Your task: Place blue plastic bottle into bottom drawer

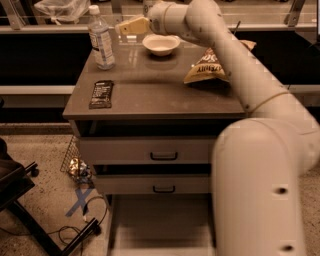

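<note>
We are looking down at a grey cabinet whose flat brown-grey top [150,97] is carrying a few things. The blue plastic bottle [101,41] is standing upright with its white cap on at the back left corner of the top. The gripper [125,26] is hovering just to the right of the bottle's upper half, pointing toward it without touching it. It is holding nothing, and we cannot tell whether it is released or clenched. Behind the gripper, the robot's pale arm [260,165] is stretching across the right side of the scene and filling the lower right corner. A white bowl [161,44] is sitting near the back middle of the top, below the wrist. A chip bag [206,67] is lying to the bowl's right, partly behind the arm. A dark snack bar [101,94] is lying flat near the front left edge. Below the top, two drawers with black handles [164,156] are standing slightly ajar, and the bottom drawer [160,222] is pulled out toward us, showing its pale floor. The room's speckled floor [45,155] is showing a blue tape cross [80,201], loose cables [75,231] and a black chair base [20,200] at the left. A clear plastic bag [59,9] is resting on a ledge behind the cabinet.
</note>
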You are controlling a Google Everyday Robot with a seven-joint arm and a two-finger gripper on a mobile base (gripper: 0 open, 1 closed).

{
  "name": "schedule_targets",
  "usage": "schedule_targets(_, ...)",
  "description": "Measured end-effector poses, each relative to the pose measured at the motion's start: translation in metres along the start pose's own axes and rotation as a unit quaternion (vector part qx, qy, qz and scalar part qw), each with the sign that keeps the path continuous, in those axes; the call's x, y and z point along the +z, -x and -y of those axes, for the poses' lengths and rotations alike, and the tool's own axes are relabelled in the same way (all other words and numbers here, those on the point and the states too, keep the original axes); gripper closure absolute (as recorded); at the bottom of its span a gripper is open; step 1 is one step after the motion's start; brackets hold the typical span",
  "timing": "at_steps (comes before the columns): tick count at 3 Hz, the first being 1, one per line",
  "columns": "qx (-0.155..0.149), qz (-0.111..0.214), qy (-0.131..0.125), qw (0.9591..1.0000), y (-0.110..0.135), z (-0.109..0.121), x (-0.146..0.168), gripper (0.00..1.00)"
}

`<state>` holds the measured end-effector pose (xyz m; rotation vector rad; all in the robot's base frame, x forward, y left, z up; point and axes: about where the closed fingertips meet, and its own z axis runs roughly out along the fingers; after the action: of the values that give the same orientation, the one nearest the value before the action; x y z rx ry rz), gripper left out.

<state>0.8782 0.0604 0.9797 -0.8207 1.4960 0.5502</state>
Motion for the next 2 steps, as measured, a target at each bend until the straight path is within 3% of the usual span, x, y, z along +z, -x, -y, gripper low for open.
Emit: schedule_targets(2,0.007,0.025,0.061,0.9978,0.019,-0.042,0.078,0.0)
